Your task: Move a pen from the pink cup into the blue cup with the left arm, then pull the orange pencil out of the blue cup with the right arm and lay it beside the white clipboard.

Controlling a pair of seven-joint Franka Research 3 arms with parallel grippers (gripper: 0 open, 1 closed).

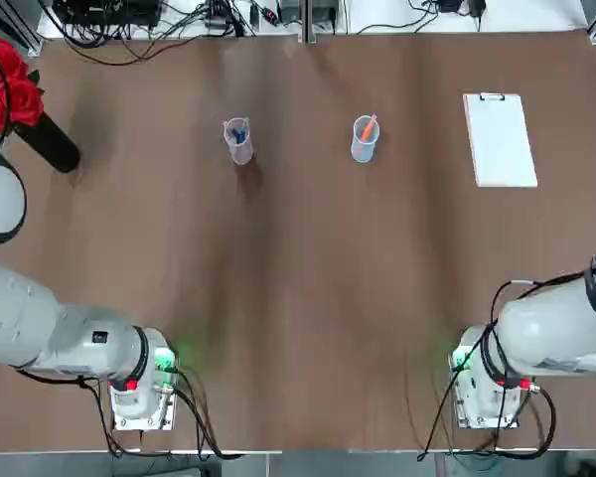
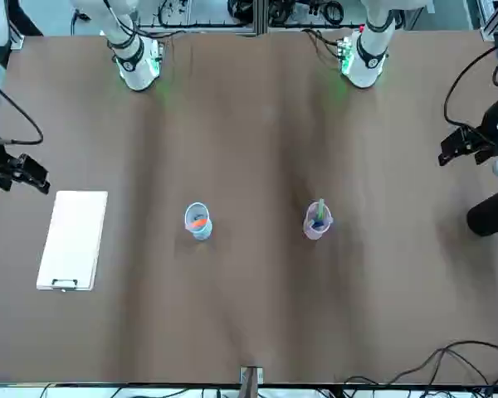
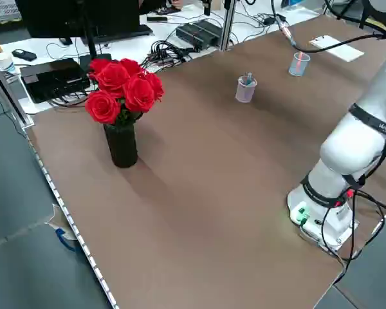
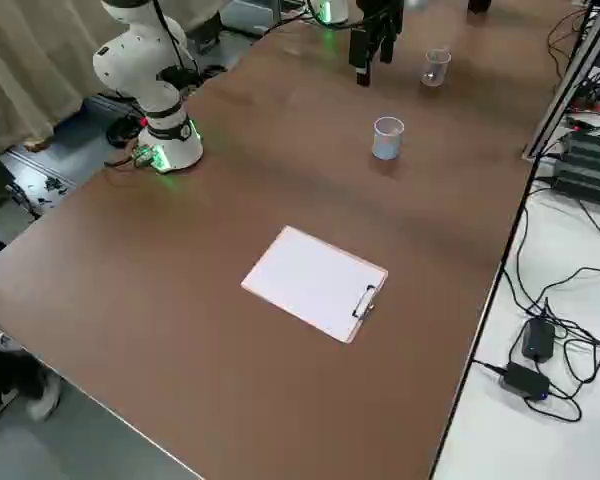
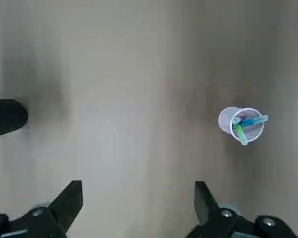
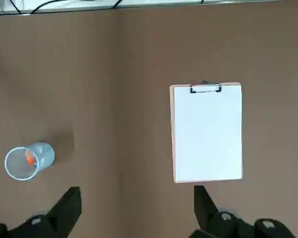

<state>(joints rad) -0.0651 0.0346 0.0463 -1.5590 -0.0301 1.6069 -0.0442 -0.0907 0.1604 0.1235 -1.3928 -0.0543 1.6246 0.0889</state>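
Both arms are held raised and drawn back toward the robot's own edge of the brown table [image 1: 298,298], well apart from the cups. The left gripper [image 5: 138,198] is pointed straight down over bare tabletop, its two fingers spread wide with nothing between them. The right gripper [image 6: 137,203] is likewise pointed straight down, its fingers spread wide and empty. In the front view the left gripper is seen at the picture's right edge and the right gripper at the left edge, each hanging above the table's outer margin.

The pink cup [image 1: 238,140] is seen standing upright on the far half of the table, left of centre in the top view, with a blue pen [image 5: 249,120] and a green pen [image 5: 241,135] leaning inside it. The blue cup [image 1: 365,139] is seen upright to its right, apart from it, and the orange pencil [image 1: 369,128] is held in it, leaning against the rim. The white clipboard [image 1: 499,139] is laid flat farther right, clip toward the far edge, well apart from the blue cup. A black vase of red roses [image 3: 120,96] is placed near the table's left side.
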